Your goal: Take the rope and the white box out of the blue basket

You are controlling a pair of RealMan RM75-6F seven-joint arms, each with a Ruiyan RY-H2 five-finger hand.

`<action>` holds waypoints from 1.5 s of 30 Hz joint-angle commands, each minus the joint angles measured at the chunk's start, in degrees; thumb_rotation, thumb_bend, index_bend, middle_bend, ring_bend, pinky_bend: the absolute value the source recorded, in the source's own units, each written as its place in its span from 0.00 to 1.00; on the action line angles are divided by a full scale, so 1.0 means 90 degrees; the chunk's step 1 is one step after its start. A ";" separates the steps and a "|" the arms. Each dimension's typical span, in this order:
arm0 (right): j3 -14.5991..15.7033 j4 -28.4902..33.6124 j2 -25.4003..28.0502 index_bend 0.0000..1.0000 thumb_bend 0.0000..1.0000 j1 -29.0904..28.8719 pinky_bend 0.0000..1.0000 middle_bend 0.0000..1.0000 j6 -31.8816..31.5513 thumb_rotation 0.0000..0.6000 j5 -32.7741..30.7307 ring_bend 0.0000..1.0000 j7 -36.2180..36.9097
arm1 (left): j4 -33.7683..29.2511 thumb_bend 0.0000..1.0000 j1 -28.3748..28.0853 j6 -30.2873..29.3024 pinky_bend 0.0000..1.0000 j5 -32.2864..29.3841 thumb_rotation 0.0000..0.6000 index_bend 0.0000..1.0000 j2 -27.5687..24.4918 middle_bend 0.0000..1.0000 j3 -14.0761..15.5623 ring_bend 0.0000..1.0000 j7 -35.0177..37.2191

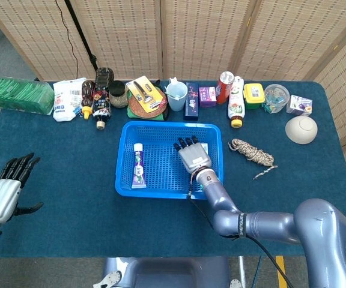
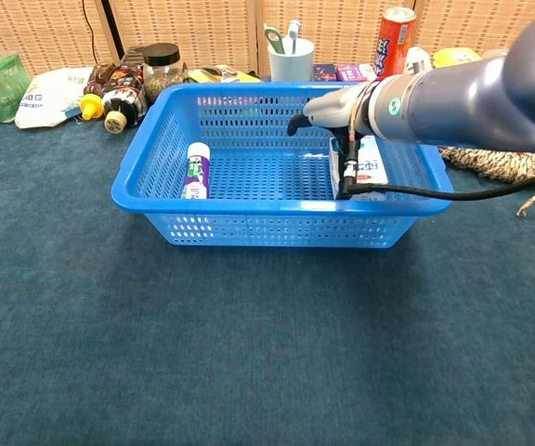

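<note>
The blue basket [image 1: 125, 180] [image 2: 249, 206] stands mid-table. Inside it at the right lies the white box [image 2: 371, 167], largely covered in the head view. My right hand [image 1: 192, 157] [image 2: 332, 110] lies flat over the box, fingers stretched toward the basket's far wall, and a dark thumb reaches down the box's left side. I see no closed grip on it. The rope [image 1: 251, 151] [image 2: 518, 172] lies coiled on the table just right of the basket. My left hand [image 1: 2, 192] hovers at the table's near left edge, fingers apart, holding nothing.
A toothpaste tube [image 1: 138, 165] [image 2: 193, 170] lies in the basket's left part. Along the far edge stand a green package [image 1: 14, 94], dark bottles [image 1: 101, 96], a cup [image 1: 176, 96] and a red can [image 1: 225, 87]. A white bowl [image 1: 301, 129] sits at the far right.
</note>
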State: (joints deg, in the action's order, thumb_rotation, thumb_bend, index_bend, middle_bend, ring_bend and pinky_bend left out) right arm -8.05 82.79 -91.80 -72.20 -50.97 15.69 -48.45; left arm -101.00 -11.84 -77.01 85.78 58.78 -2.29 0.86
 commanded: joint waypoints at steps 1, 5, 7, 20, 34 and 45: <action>0.0028 -0.0154 -0.0134 0.00 0.00 -0.0105 0.00 0.00 -0.0074 1.00 -0.0204 0.00 -0.0148 | 0.0012 0.08 -0.0009 0.0012 0.00 -0.0023 1.00 0.00 -0.0005 0.00 -0.0010 0.00 0.0026; 0.0045 -0.0288 -0.0215 0.00 0.00 -0.0144 0.00 0.00 -0.0056 1.00 -0.0357 0.00 -0.0248 | 0.0033 0.09 -0.0042 0.0070 0.00 -0.0060 1.00 0.00 -0.0004 0.00 -0.0020 0.00 0.0045; 0.0044 -0.0363 -0.0248 0.00 0.00 -0.0143 0.00 0.00 -0.0036 1.00 -0.0396 0.00 -0.0258 | 0.0040 0.08 -0.0052 0.0085 0.00 -0.0075 1.00 0.00 -0.0002 0.00 -0.0023 0.00 0.0044; 0.0111 -0.0574 -0.0279 0.00 0.00 -0.0078 0.01 0.00 0.0130 1.00 -0.0532 0.00 -0.0307 | 0.0035 0.09 -0.0074 0.0110 0.00 -0.0130 1.00 0.00 0.0013 0.00 -0.0027 0.00 -0.0001; 0.0104 -0.0845 -0.0450 0.34 0.15 0.0086 0.34 0.35 -0.0026 1.00 -0.0143 0.31 -0.0093 | 0.0023 0.08 -0.0082 0.0109 0.00 -0.0137 1.00 0.00 0.0034 0.00 -0.0014 0.00 -0.0048; 0.0007 -0.0644 -0.0395 0.39 0.28 0.0338 0.35 0.37 -0.0260 1.00 0.0611 0.33 0.0236 | 0.0024 0.09 -0.0097 0.0126 0.00 -0.0138 1.00 0.00 0.0056 0.00 0.0000 0.00 -0.0103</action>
State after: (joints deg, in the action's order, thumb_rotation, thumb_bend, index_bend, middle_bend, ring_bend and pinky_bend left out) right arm -7.81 76.57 -95.62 -69.37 -53.05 20.77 -46.48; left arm -100.78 -12.71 -75.87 84.53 59.28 -2.30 -0.05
